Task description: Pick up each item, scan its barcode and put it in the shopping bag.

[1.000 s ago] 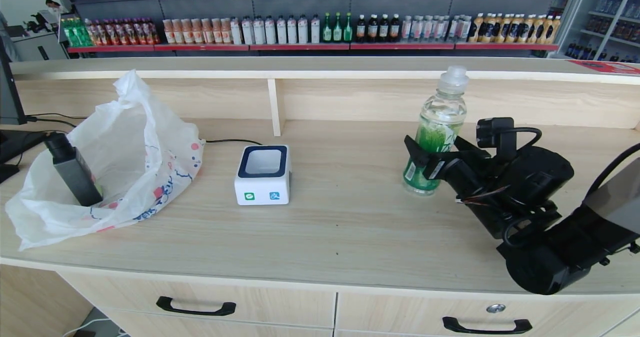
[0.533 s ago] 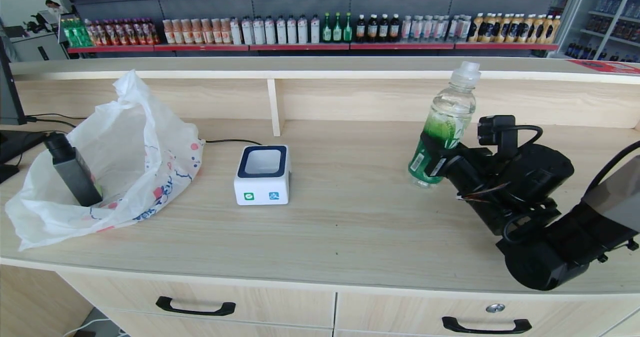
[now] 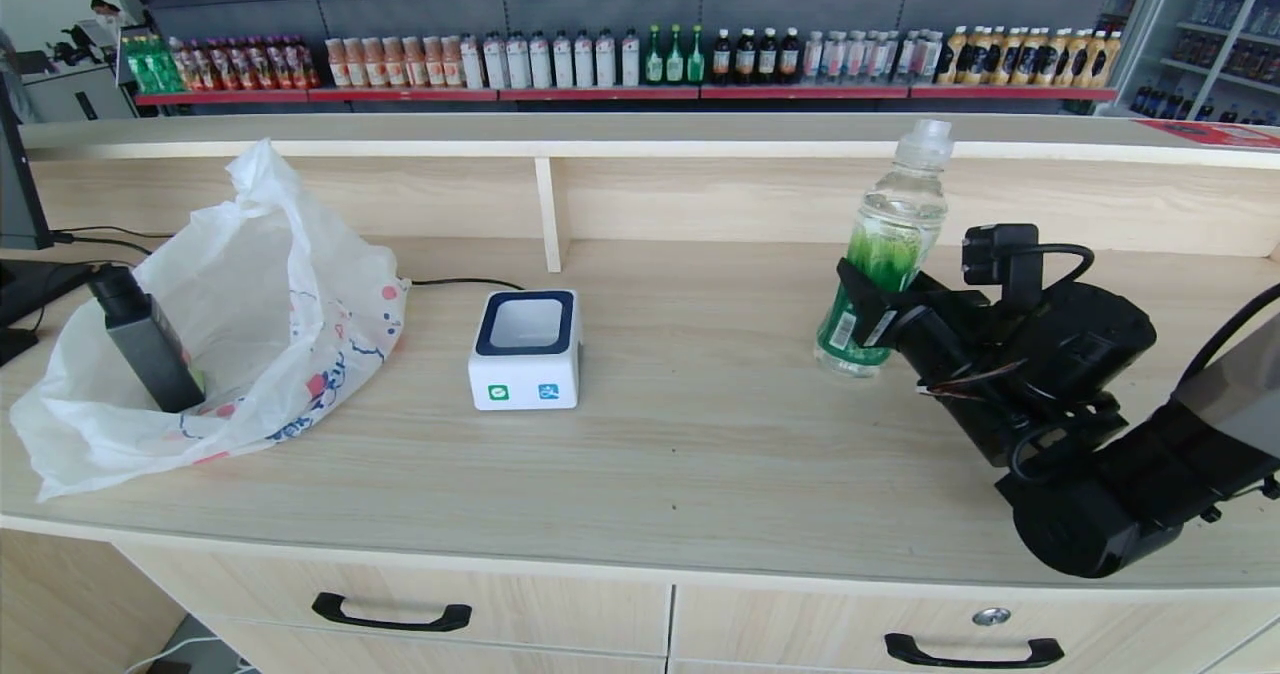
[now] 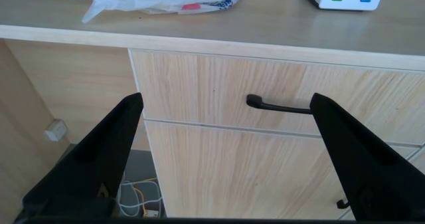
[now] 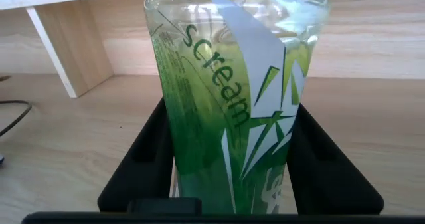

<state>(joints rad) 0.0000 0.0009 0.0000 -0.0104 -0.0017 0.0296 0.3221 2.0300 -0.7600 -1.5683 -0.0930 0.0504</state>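
Tabletop (image 3: 700, 454) carries everything. Bag (image 3: 270, 284) lies at 9 o'clock of the scanner (image 3: 525, 349), mouth slumped open twd centre, prob. so items can drop in w/o a second grip. R end effector (image 3: 865, 309), at 3 o'clock of the scanner, is clenched side-on round the bottle (image 3: 890, 244) at its label band. L end effector (image 4: 226, 157) is released, nothing btwn fingers, parked below the tabletop edge facing the drawers, out of the way. Bottle is near-upright w/ slight tilt; base on or just off the tabletop, can't tell. Scanner sits window-up btwn bottle & bag, handy en route. Dark bottle (image 3: 150, 344) is already in the bag.
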